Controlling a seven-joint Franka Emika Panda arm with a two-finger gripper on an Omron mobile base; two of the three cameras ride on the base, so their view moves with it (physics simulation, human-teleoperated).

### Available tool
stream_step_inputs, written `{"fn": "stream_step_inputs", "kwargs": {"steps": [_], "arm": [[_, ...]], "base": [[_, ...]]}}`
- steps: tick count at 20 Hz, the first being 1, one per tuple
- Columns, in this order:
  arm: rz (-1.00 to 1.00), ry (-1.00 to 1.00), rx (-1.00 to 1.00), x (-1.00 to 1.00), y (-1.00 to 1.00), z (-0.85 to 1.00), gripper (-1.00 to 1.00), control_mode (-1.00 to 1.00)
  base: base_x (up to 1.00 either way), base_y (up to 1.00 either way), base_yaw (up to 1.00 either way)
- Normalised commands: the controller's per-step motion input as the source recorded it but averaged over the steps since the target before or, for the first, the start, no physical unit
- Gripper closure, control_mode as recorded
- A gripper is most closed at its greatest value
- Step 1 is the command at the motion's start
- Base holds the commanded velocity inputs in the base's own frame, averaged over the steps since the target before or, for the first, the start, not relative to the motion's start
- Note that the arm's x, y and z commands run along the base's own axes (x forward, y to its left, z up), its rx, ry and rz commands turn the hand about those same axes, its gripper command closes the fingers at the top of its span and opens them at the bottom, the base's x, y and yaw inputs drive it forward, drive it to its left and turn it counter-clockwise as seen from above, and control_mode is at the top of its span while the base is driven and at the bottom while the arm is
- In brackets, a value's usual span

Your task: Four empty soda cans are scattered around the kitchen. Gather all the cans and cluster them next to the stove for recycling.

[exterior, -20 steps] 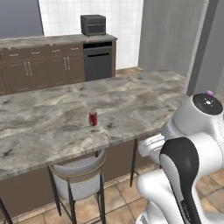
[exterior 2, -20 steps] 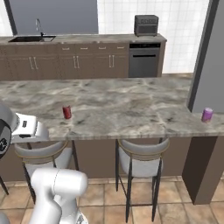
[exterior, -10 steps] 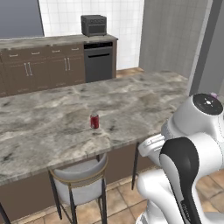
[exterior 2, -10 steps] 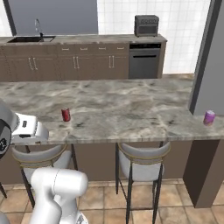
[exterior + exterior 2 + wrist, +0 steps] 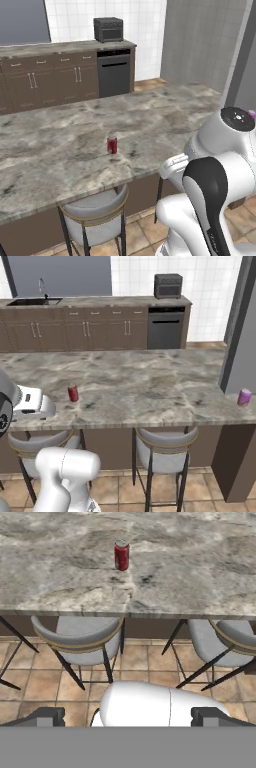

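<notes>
Red can (image 5: 112, 145) upright on the island (image 5: 60, 150), near its front edge, above a grey stool (image 5: 95, 220) tucked under the overhang. Same can (image 5: 73, 393) toward the island's left part in the right base view, and at upper centre of the hand view (image 5: 121, 555), standing on the marble just back from the edge. Pink-purple can (image 5: 244, 397) upright at the island's far right end, close beside a grey pillar (image 5: 240, 326), well apart from the red one. Second stool (image 5: 162, 448) under the island, to the right of the first.

Gripper (image 5: 128, 714) held back from the island, over the tiled floor (image 5: 145, 667), looking down across the stools toward the red can; tips (image 5: 47, 716) spread wide at both lower corners, nothing between them, touching nothing.

Behind the island: a run of brown cabinets (image 5: 85, 331) with a dishwasher (image 5: 165, 331) at its right end, a dark toaster oven (image 5: 168, 286) on the counter above it, a sink (image 5: 32, 301) with tap at the run's left end.
</notes>
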Motion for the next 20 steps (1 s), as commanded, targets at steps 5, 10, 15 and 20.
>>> {"fn": "stream_step_inputs", "kwargs": {"steps": [5,10,15,20], "arm": [[0.00,0.00,0.00,0.00,0.00,0.00,-1.00,1.00],[0.00,0.00,0.00,0.00,0.00,0.00,-1.00,1.00],[0.00,0.00,0.00,0.00,0.00,0.00,-1.00,1.00],[0.00,0.02,0.00,0.08,0.00,0.00,-1.00,-1.00]], "base": [[0.49,0.00,0.00],[0.44,0.00,0.00],[0.36,0.00,0.00],[0.32,0.00,0.00]]}}
